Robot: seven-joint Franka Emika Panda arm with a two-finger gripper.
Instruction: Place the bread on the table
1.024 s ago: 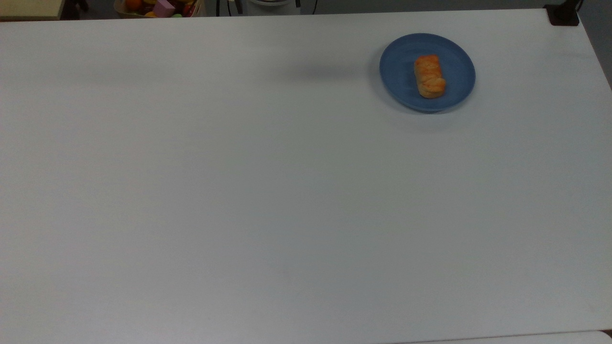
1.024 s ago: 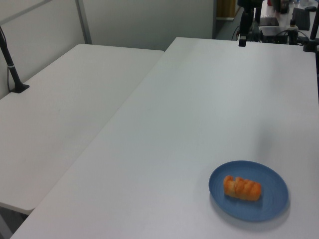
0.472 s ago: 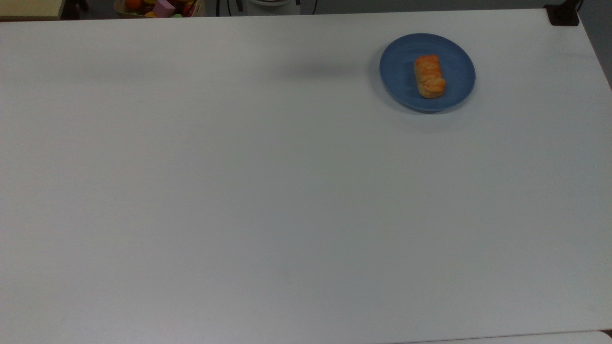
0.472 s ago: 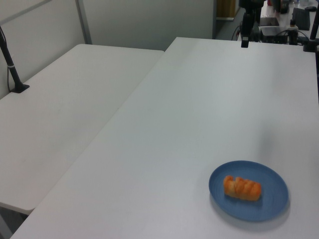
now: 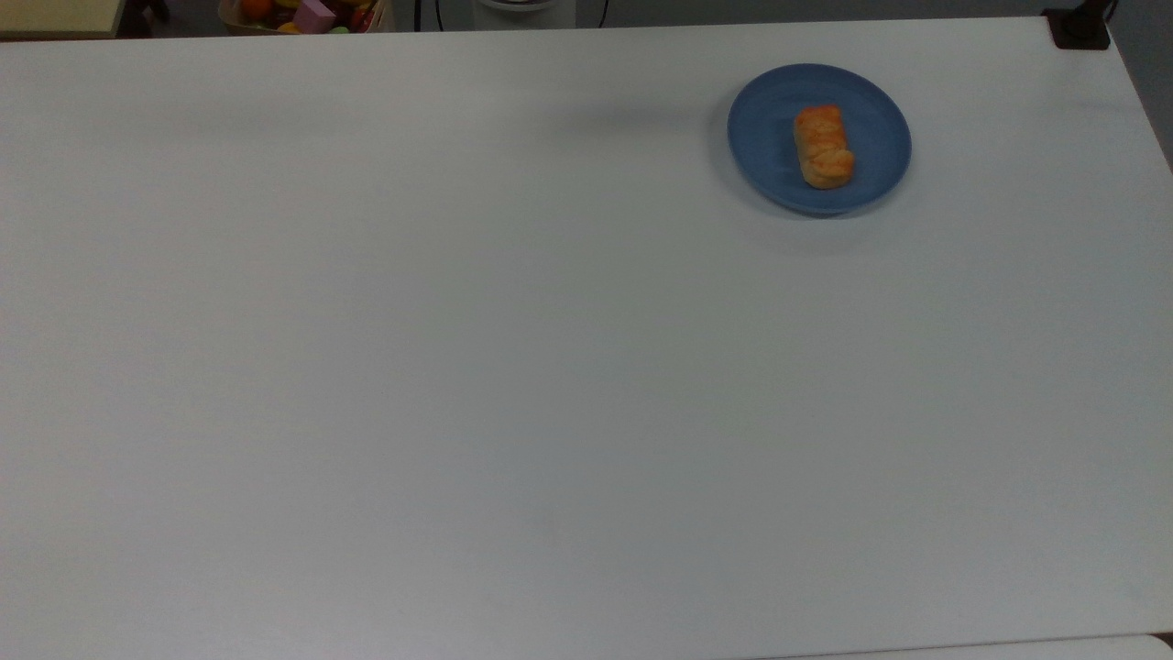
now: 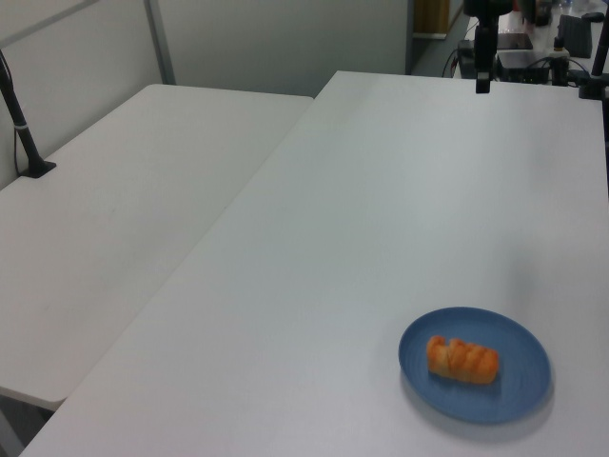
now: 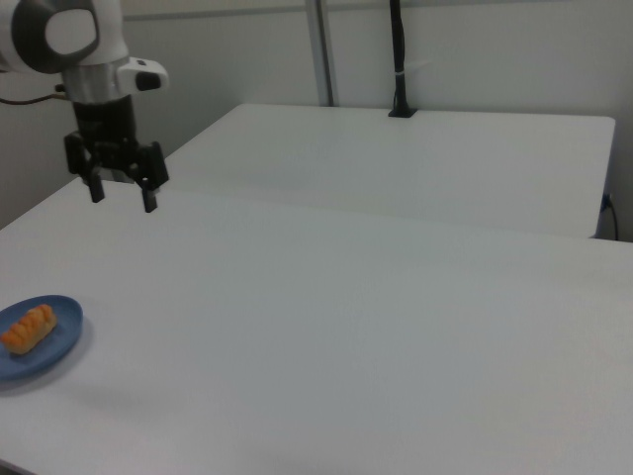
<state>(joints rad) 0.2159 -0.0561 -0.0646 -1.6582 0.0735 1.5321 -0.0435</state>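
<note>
The bread (image 5: 823,146), a golden-orange braided roll, lies on a round blue plate (image 5: 765,137) near the top view's upper right. The left view shows the bread (image 6: 462,360) on the plate (image 6: 519,343) at the lower right, and the right view shows the bread (image 7: 28,328) on the plate (image 7: 61,336) at the far left. The white table (image 5: 550,367) carries the plate. My gripper (image 7: 123,198) hangs open in the air well above the table, up and to the right of the plate in the right view, with nothing between its fingers. In the left view the gripper (image 6: 483,84) hangs at the far top.
A second white table (image 6: 124,219) adjoins on the left view's left, with a black post (image 6: 21,124) clamped to it. A basket of colourful toys (image 5: 307,14) sits beyond the top view's upper edge. A black clamp (image 5: 1079,27) marks the top view's upper right corner.
In the left view the gripper has shifted to the right along the table's far end. The bread and plate have not moved.
</note>
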